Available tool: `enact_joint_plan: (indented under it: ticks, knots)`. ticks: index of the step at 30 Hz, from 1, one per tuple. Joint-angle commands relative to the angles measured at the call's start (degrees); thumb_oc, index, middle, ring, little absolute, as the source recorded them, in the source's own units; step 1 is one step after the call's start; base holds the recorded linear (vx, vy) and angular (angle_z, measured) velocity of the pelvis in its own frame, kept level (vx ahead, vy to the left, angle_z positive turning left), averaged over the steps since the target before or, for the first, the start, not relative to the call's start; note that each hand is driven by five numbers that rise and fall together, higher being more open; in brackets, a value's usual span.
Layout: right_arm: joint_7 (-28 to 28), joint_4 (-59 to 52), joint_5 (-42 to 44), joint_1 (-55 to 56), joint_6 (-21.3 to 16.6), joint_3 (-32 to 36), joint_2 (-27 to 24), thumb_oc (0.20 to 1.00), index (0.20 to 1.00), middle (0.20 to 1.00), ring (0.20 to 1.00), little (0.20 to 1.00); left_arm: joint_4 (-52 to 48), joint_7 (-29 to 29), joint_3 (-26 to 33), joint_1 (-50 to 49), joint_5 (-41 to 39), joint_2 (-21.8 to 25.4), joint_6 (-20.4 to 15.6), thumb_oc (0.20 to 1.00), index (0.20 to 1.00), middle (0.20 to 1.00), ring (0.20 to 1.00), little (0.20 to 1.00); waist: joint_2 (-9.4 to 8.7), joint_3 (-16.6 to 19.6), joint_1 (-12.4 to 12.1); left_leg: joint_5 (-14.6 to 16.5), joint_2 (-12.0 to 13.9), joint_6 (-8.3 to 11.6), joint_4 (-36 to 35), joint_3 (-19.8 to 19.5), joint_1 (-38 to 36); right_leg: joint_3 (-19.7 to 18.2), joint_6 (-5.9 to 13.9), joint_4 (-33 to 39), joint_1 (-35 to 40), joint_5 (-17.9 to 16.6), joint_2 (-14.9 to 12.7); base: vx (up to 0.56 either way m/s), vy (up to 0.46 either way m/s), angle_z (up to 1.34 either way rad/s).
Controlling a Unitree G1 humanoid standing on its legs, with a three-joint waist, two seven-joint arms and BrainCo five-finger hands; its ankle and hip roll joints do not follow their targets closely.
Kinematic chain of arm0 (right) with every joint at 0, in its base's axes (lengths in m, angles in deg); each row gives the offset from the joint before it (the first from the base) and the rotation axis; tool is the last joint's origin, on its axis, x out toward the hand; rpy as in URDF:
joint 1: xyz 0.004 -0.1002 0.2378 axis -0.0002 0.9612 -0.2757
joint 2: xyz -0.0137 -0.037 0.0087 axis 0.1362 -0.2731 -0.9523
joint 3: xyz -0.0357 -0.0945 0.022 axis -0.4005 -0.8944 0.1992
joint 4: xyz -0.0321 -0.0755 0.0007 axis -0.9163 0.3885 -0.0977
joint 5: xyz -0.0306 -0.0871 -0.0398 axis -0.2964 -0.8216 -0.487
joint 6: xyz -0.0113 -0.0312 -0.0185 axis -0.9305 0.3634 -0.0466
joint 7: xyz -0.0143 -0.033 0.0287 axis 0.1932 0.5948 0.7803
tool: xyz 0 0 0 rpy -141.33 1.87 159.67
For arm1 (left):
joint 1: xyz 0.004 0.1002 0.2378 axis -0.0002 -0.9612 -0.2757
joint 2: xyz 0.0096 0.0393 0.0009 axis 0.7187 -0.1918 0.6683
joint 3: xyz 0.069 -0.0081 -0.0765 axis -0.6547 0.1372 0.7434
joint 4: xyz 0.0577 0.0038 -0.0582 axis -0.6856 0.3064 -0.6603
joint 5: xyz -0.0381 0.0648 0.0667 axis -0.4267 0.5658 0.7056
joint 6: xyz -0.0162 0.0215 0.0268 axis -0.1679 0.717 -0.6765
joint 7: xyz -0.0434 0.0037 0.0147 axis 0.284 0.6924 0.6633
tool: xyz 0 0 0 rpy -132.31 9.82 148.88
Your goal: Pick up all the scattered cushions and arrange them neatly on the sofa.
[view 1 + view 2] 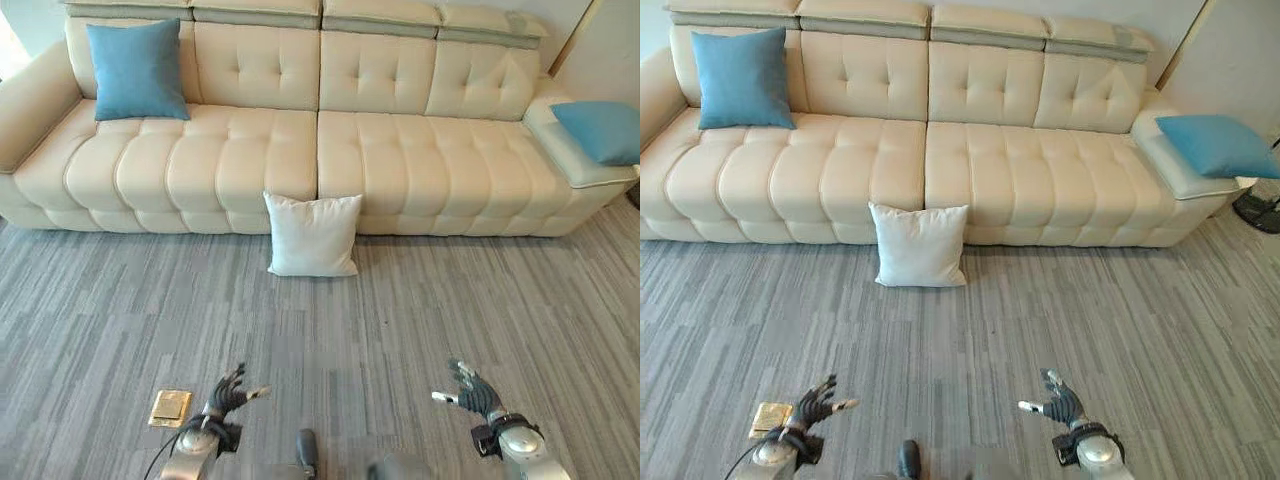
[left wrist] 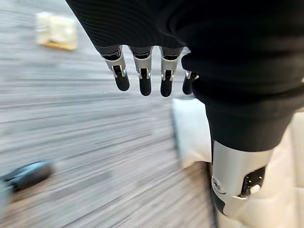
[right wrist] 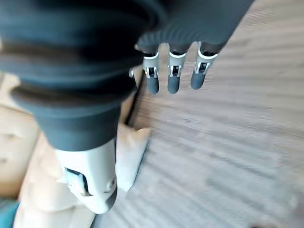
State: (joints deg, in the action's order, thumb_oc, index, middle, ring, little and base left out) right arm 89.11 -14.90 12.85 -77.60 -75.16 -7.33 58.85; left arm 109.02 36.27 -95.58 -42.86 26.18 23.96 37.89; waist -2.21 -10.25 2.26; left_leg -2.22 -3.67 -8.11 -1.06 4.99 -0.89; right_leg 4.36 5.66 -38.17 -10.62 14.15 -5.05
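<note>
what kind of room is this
Most likely a living room or lounge: a long cream tufted sofa with blue cushions, a white cushion leaning against its front, and grey striped carpet.

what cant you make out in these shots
- Blue cushion on the sofa's far arm: cut off by the left eye view's edge.
- White cushion on the floor: partly hidden behind the left hand in the left wrist view.
- Small yellow thing on the floor: too small to identify.
- Dark object on the floor, left wrist view: blurred.
- Sofa: its left end runs off the edge.
</note>
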Motion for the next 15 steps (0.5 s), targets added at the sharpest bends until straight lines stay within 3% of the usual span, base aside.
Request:
enact_joint_plan:
  ticks: [1,3,4,5,7,10,11,12,13,14,15]
  knots:
    - [0.5,-0.8,-0.1,-3.7,-1.9,1.4,-1.0,1.0,1.0,1.0,1.0,1.0,-2.6,-0.7,1.2,-1.7,-0.6,2.5,-1.2,1.0,1.0,1.0,1.0,1.0,-1.52,-2.0,0.8,8.3,2.2,6.34,3.8,2.6,-2.6,2.1,1.94,17.3,0.8,-14.9,-0.7,0.47,0.015,0.4]
    - [0.4,0.2,0.5,-3.4,-1.7,1.4,-1.0,1.0,1.0,1.0,1.0,1.0,-1.8,-0.9,1.2,-1.2,-0.7,1.6,-1.1,1.0,1.0,1.0,1.0,1.0,-2.13,-2.6,2.9,10.3,1.4,7.37,1.1,0.4,-8.0,4.1,2.93,29.5,-3.1,-15.8,1.7,0.51,-0.047,0.39]
    - [0.4,0.2,0.5,-3.4,-1.7,1.4,-1.0,1.0,1.0,1.0,1.0,1.0,-1.8,-0.9,1.2,-1.2,-0.7,1.6,-1.1,1.0,1.0,1.0,1.0,1.0,-1.99,-2.7,2.9,10.4,1.5,7.41,1.1,0.3,-8.2,4.2,2.91,29.8,-2.8,-15.9,1.8,0.66,-0.088,0.66]
    - [0.3,0.7,0.3,-2.5,-1.6,1.5,-1.2,1.0,1.0,1.0,1.0,1.0,-1.1,-0.8,1.6,-1.2,0.0,1.1,-1.4,1.0,1.0,1.0,1.0,1.0,-2.45,-2.9,3.7,11.5,1.1,8.19,1.2,-0.5,-10.0,5.0,3.6,34.5,-4.4,-17.4,2.4,0.48,-0.085,0.62]
    - [0.0,0.8,0.2,-1.5,-1.5,1.9,-1.5,1.0,1.0,1.0,1.0,1.0,-1.3,-0.4,1.5,-2.0,0.5,1.1,-1.5,1.0,1.0,1.0,1.0,1.0,-2.29,-2.5,4.2,12.0,1.0,9.06,1.9,-1.6,-12.0,7.7,3.39,35.0,-5.1,-18.5,2.0,0.47,-0.106,0.53]
    - [-0.3,0.5,0.5,-0.1,-1.5,2.4,-1.8,1.0,1.0,1.0,1.0,1.0,-1.6,0.4,1.2,-3.1,0.8,0.8,-1.6,1.0,1.0,1.0,1.0,1.0,-1.93,-1.5,4.9,11.7,1.2,10.24,4.2,-3.4,-12.9,6.2,2.15,35.1,-3.3,-19.2,2.1,0.41,-0.155,0.65]
    - [-0.5,0.0,0.6,0.6,-1.6,2.9,-2.1,1.0,1.0,1.0,1.0,1.0,-1.3,0.6,0.9,-3.4,1.1,0.7,-1.5,1.0,1.0,1.0,1.0,1.0,-1.67,-1.1,5.2,10.8,1.6,11.24,6.5,-4.1,-12.6,5.0,1.37,34.6,-2.4,-19.3,2.5,0.38,-0.193,0.79]
    - [-0.2,-0.6,0.6,0.9,-2.0,3.5,-2.8,1.0,1.0,1.0,1.0,1.0,-1.1,0.9,0.8,-3.6,0.9,0.5,-1.5,1.0,1.0,1.0,1.0,1.0,-0.84,-1.1,5.2,5.6,3.1,14.12,13.8,-3.7,-10.6,5.0,0.13,34.6,0.1,-18.7,2.7,0.39,-0.193,0.8]
    - [-0.2,-0.6,0.6,0.9,-2.0,3.5,-2.9,1.0,1.0,1.0,1.0,1.0,-1.1,0.9,0.8,-3.6,0.9,0.5,-1.5,1.0,1.0,1.0,1.0,1.0,-0.81,-1.1,5.3,5.7,3.1,14.14,14.0,-3.8,-10.5,5.1,0.11,34.6,0.1,-18.8,2.7,0.48,-0.246,0.69]
    - [0.1,-1.7,0.8,0.7,-2.4,3.2,-3.9,1.0,1.0,1.0,1.0,1.0,-0.7,0.9,0.7,-3.7,0.7,0.5,-1.4,1.0,1.0,1.0,1.0,1.0,-0.8,-1.4,5.0,0.1,4.8,15.77,24.3,-2.8,-6.3,3.8,-2.16,34.7,2.8,-16.9,3.7,0.22,-0.127,0.43]
    - [0.1,-1.7,0.8,0.7,-2.4,3.2,-3.9,1.0,1.0,1.0,1.0,1.0,-0.7,0.9,0.7,-3.7,0.7,0.5,-1.4,1.0,1.0,1.0,1.0,1.0,-0.97,-1.2,5.1,-0.1,4.6,15.74,24.2,-2.9,-6.1,3.8,-2.13,34.7,2.7,-17.0,3.5,0.34,-0.181,0.1]
